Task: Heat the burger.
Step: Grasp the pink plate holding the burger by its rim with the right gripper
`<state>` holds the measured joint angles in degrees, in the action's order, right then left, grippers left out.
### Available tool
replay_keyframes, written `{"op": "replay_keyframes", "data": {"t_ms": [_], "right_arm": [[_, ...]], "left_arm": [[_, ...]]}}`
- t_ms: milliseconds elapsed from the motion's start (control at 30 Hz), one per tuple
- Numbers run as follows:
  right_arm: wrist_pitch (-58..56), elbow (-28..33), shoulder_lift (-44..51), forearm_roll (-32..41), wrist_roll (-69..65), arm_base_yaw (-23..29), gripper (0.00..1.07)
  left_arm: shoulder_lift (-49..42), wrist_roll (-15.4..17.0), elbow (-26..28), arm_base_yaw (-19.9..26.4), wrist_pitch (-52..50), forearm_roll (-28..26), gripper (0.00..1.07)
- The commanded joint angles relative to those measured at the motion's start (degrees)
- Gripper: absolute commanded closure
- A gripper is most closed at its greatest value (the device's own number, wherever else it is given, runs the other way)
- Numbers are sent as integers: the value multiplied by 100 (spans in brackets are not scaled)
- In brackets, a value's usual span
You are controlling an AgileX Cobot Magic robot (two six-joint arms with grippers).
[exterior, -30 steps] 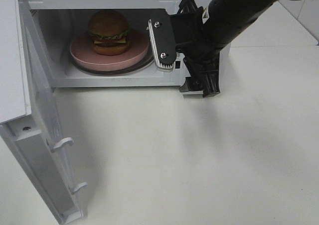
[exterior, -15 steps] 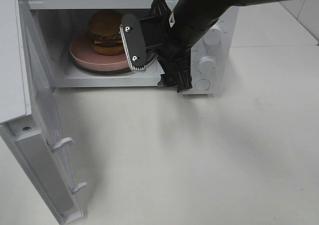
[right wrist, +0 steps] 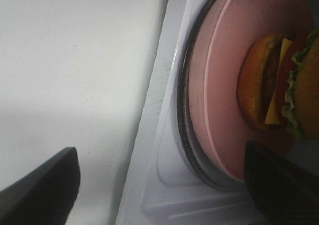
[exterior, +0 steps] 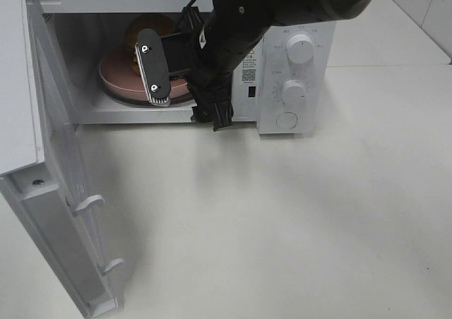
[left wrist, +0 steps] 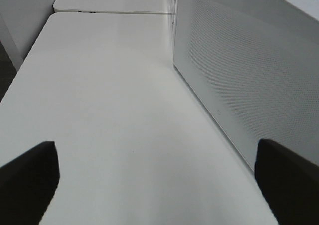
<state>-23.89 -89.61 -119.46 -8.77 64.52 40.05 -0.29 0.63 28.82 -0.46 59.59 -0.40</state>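
Two steps remain: withdraw right gripper (exterior: 187,86), fingers wide and empty, from burger (right wrist: 279,85); shut door (exterior: 49,192).

Right arm (exterior: 233,29) across open microwave (exterior: 296,22) mouth, burger (exterior: 145,26) seemingly behind.

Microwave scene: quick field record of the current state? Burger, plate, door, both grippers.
burger: on the pink plate, inside the microwave, partly hidden by the arm in the high view
pink plate: on the glass turntable
microwave door: swung wide open
right gripper: open, empty, at the cavity mouth in front of the burger
left gripper: open, empty, over bare table beside the open door's outer face
control knobs: untouched
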Motion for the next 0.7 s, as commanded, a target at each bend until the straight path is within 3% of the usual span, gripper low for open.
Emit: {"op": "replay_keyframes", "data": {"t_ms": [33,700], "right_arm": [[29,-367,-361,-29,-52,17,21],[-86,-1954,-1736,-40,-63,-74,24]], "left_arm": [[-126,-17,-11,0,-17,-34,4],[-126,-17,-11,0,-17,-34,4]]}}
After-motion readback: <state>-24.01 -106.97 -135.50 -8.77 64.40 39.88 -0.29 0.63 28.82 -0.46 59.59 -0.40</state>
